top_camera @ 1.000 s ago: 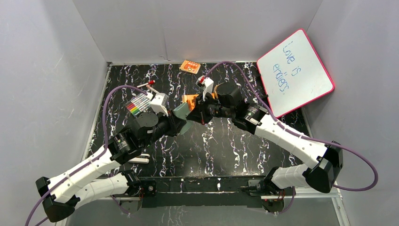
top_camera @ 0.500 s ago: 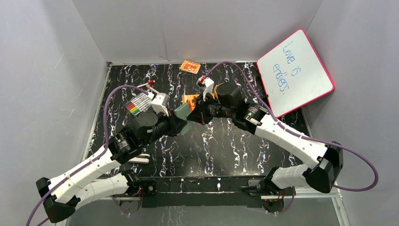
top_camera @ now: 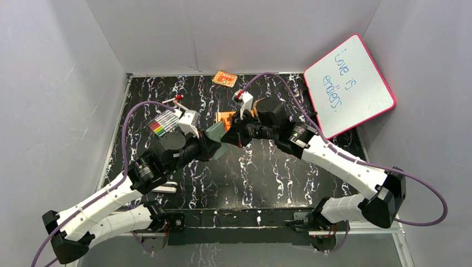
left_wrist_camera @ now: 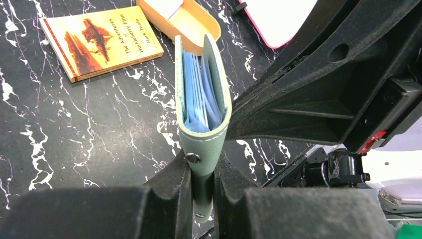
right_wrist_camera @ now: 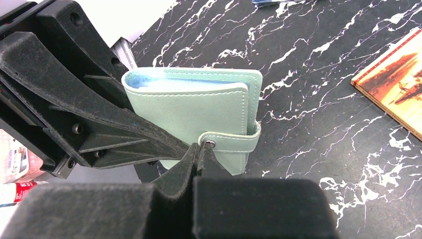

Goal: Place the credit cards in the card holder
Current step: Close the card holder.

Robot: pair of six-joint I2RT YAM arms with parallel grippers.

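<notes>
The card holder, a grey-green folded wallet with pale blue pockets, hangs above the table's middle between both arms. My left gripper is shut on its lower end; in the left wrist view the holder stands up from between my fingers. In the right wrist view the holder is snapped closed. My right gripper is shut at the end of its snap tab, fingers pressed together at the stud. No credit card shows clearly.
A tan-orange oval tin with something white inside sits just beyond the holder. An orange book lies near the tin. A pink-edged whiteboard leans at the right. A pack of coloured markers lies left.
</notes>
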